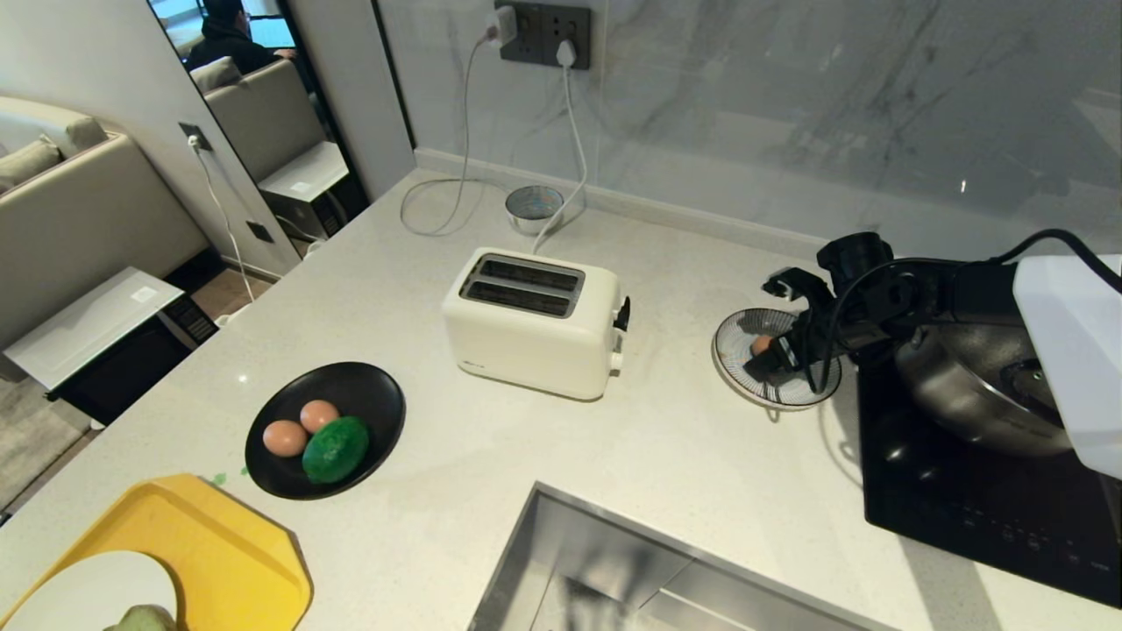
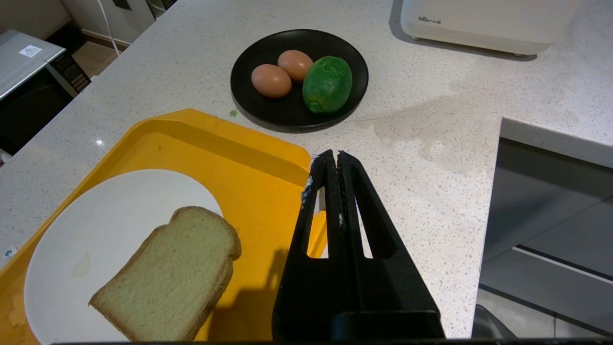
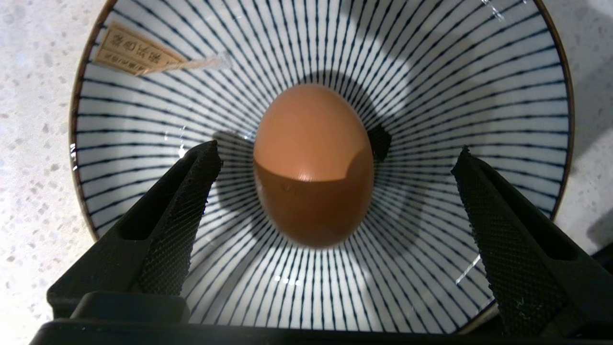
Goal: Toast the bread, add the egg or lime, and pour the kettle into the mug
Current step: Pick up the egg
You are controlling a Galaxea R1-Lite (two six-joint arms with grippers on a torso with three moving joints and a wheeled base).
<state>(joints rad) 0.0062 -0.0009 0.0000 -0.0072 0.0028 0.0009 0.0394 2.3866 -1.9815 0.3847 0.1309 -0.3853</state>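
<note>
One egg (image 3: 313, 163) lies in the blue-striped bowl (image 3: 431, 72) to the right of the toaster (image 1: 530, 320). My right gripper (image 3: 336, 149) hangs open just over that bowl (image 1: 732, 355), a finger on either side of the egg and clear of it. Two more eggs (image 2: 271, 80) and the lime (image 2: 327, 84) sit on a black plate (image 1: 368, 394). The bread (image 2: 167, 273) rests on a white plate (image 2: 96, 230) in the yellow tray (image 2: 215, 148). Beside the tray's corner my left gripper (image 2: 333, 155) is shut and empty. A short round mug (image 1: 533, 206) stands by the back wall. The kettle is out of view.
A steel sink (image 1: 614, 561) opens at the counter's front. A black hob (image 1: 964, 491) with a steel pan (image 1: 973, 386) lies right of the striped bowl. Cords run from the wall sockets (image 1: 543, 31) down to the counter. A person sits far off at upper left.
</note>
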